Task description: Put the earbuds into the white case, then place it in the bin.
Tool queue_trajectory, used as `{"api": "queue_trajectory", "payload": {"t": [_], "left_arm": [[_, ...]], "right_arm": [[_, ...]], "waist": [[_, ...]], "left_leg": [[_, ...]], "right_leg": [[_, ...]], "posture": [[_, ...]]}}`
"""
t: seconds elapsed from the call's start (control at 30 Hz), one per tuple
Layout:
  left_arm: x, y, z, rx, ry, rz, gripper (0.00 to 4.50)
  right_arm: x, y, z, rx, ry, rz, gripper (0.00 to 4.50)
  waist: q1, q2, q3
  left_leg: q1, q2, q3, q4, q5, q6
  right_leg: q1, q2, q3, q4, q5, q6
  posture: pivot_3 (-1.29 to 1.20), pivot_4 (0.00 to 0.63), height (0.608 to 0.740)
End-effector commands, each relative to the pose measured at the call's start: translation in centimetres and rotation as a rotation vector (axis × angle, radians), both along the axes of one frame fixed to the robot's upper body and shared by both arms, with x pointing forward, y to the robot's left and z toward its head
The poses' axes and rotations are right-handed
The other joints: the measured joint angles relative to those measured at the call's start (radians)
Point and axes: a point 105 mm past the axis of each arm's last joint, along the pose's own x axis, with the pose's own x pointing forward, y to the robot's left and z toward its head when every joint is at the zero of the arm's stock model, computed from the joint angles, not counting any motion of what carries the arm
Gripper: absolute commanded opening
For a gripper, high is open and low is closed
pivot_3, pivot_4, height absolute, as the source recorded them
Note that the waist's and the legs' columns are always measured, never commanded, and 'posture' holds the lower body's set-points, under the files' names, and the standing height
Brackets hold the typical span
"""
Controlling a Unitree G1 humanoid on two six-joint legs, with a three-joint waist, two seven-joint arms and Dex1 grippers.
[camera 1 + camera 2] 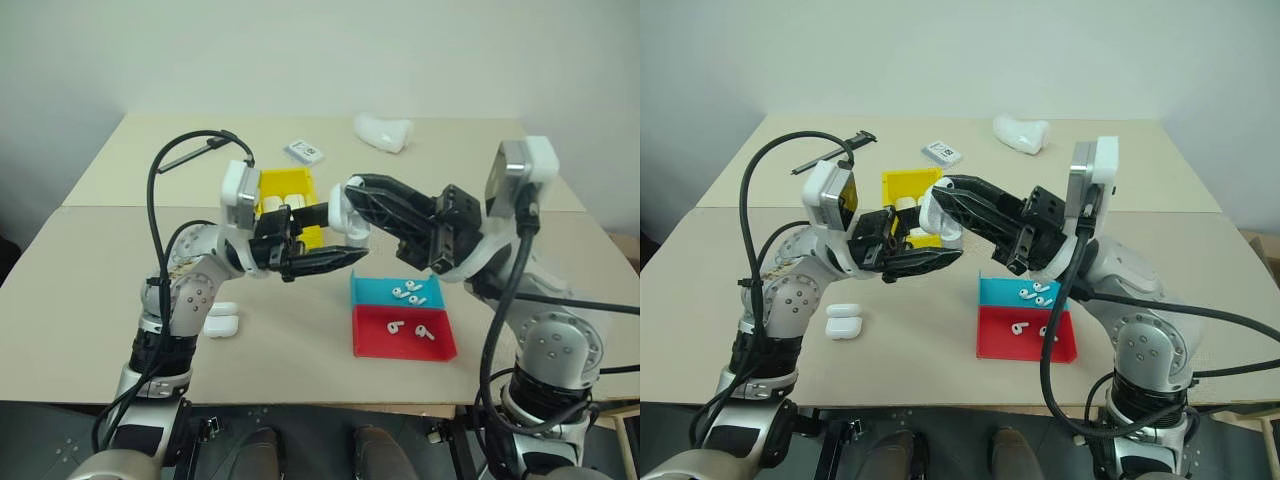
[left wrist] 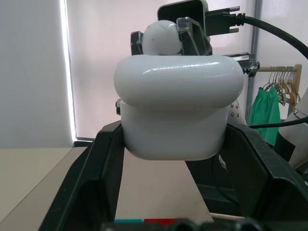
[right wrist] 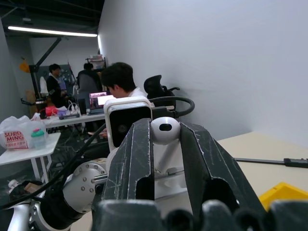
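My left gripper (image 1: 350, 240) is shut on the white case (image 2: 178, 110) and holds it above the table's middle, level with the front of the yellow bin (image 1: 285, 185). My right gripper (image 3: 166, 132) comes in from the right, shut on one earbud (image 3: 165, 129). That earbud sits right at the top of the case, by its lid; whether the two touch I cannot tell. More earbuds (image 1: 410, 292) lie in the blue tray (image 1: 372, 288), and two earbuds (image 1: 396, 326) lie in the red tray (image 1: 380, 345).
White cases (image 1: 285, 205) lie inside the bin. One more case (image 1: 222, 320), its lid open, rests on the table by my left arm. A flat card box (image 1: 304, 151) and a lumpy white object (image 1: 383, 131) sit at the far edge. People sit at desks behind my left arm.
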Motion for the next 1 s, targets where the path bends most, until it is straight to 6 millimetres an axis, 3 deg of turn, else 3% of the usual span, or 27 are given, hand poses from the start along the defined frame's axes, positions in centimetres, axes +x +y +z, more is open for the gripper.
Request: {"api": "queue_trajectory", "payload": {"t": [0.03,0.43,0.8,1.0], "left_arm": [[-0.6,0.3,0.6,-0.011,-0.059,-0.006,2.78],[-0.4,0.4,0.5,-0.015,-0.071,0.009,2.78],[-0.3,0.2,0.6,-0.017,-0.076,0.015,2.78],[-0.4,0.5,0.7,-0.019,-0.075,0.024,2.78]], "right_arm": [[0.2,-0.3,0.6,0.006,-0.041,-0.036,0.60],[0.0,-0.1,-0.9,-0.129,-0.097,-0.021,0.60],[0.1,-0.2,-1.0,-0.152,-0.126,-0.024,4.18],[1.0,-2.4,0.9,-0.097,-0.132,-0.104,4.18]], "waist": [[0.000,0.000,0.000],[0.000,0.000,0.000],[0.001,0.000,0.000],[0.002,0.000,0.000]], "left_leg": [[0.000,0.000,0.000,0.000,0.000,0.000],[0.000,0.000,0.000,0.000,0.000,0.000],[0.000,0.000,0.000,0.000,0.000,0.000],[0.000,0.000,0.000,0.000,0.000,0.000]], "right_leg": [[0.000,0.000,0.000,0.000,0.000,0.000],[0.000,0.000,0.000,0.000,0.000,0.000],[0.000,0.000,0.000,-0.001,0.000,0.000],[0.000,0.000,0.000,-0.001,0.000,0.000]], "posture": [[0.00,0.150,0.740],[0.00,0.150,0.740],[0.00,0.150,0.740],[0.00,0.150,0.740]]}}
